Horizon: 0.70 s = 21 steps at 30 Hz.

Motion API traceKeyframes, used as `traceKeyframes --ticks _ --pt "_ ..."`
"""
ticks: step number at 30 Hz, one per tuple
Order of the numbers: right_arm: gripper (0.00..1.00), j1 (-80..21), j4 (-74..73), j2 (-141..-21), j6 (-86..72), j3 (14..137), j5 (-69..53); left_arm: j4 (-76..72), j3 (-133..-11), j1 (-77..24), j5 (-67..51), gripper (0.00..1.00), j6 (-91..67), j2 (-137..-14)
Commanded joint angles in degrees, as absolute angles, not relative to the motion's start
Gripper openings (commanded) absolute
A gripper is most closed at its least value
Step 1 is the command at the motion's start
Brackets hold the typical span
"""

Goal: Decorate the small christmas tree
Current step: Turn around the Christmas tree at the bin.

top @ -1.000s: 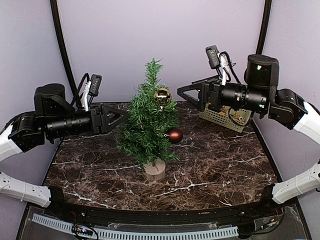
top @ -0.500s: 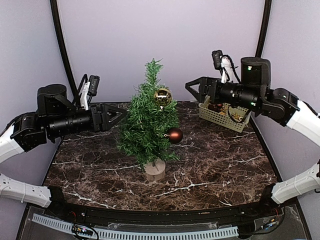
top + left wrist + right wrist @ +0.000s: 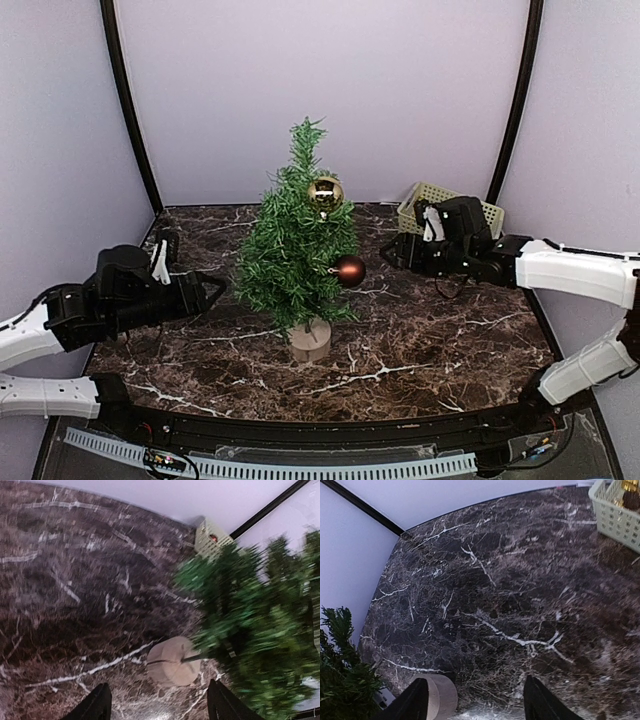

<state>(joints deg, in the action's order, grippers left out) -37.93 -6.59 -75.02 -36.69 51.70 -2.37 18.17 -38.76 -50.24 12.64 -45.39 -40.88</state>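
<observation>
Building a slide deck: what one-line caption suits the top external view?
A small christmas tree with gold bauble and red bauble, between left gripper and right gripper.

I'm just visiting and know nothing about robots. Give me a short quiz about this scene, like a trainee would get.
1. True or false: the small christmas tree lies tipped over on the table.
2. The gold ball hangs where, relative to the red ball? A above, B below, C level.
3. What stands at the table's far right corner?
Key: 1 false, it stands upright. 2 A. 3 A pale basket.
</observation>
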Motion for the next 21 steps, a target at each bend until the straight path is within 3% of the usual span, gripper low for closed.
traceKeyframes --ticks 1,8,21 --pt "0.61 -38.3 8.5 -79.4 -42.8 46.5 -11.2 7.1 -27.1 -48.0 7.3 0.67 -52.6 -42.4" --pt "0.52 -42.7 18.2 -88.1 -46.4 43.3 -15.6 -18.8 -16.3 -47.7 -4.9 0.63 -57.9 -52.9" --pt "0.46 -48.3 28.7 -101.2 -50.3 45.9 -22.1 -44.8 -18.6 -48.4 -15.3 0.59 -59.9 -80.7"
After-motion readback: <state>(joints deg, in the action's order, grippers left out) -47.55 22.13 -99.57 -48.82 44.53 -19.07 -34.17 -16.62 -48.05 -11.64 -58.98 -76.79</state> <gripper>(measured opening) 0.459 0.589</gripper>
